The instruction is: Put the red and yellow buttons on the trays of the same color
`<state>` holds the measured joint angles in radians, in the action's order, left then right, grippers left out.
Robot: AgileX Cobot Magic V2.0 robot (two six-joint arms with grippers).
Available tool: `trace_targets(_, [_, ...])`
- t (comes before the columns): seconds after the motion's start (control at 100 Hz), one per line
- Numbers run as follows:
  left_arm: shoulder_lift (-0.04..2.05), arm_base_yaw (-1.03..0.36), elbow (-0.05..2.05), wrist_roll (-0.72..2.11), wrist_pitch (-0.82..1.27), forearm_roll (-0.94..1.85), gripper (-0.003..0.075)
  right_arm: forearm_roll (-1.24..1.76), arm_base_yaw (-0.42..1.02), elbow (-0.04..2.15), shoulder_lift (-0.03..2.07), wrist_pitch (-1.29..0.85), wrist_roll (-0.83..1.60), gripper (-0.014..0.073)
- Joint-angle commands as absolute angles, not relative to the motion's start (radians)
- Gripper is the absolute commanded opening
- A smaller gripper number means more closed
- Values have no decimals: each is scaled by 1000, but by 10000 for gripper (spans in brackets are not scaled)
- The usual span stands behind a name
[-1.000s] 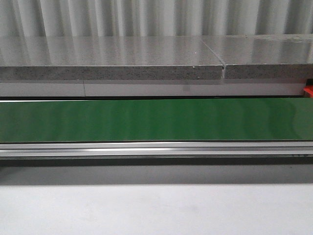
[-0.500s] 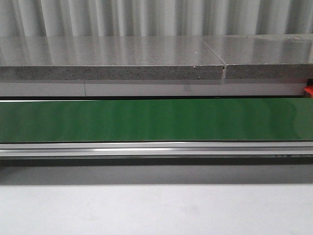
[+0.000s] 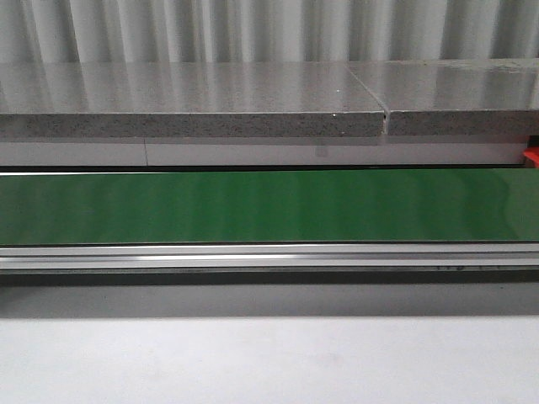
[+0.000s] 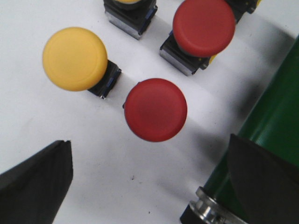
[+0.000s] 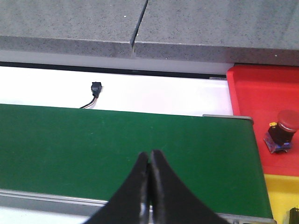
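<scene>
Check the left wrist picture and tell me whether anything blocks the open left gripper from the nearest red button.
Nothing visible does. The left gripper is open, and the round red mushroom-head button sits on bare white table ahead of the gap between its fingers. The round yellow mushroom-head button stands off to one side.

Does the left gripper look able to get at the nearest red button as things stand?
Probably yes. The left gripper is open, its fingers spread wide either side of the red button, which stands clear of the yellow button and the other red one. Nothing lies between.
</scene>
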<state>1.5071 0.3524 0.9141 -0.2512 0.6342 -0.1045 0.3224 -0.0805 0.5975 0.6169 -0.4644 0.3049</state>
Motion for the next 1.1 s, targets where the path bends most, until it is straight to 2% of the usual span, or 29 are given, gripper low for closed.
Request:
trace_targets(0.0, [1495,354,945,-252,560,-98,640,333,-79,622,615,-399,317,-69])
trace_targets(0.43, [1587,354,945,-252,498,-89,640,333,-79,622,615,-399,317,-69])
trace_targets(1.09, [1589,354,945,-252,449,-89,624,333,-79,622,615,-399,317,-69])
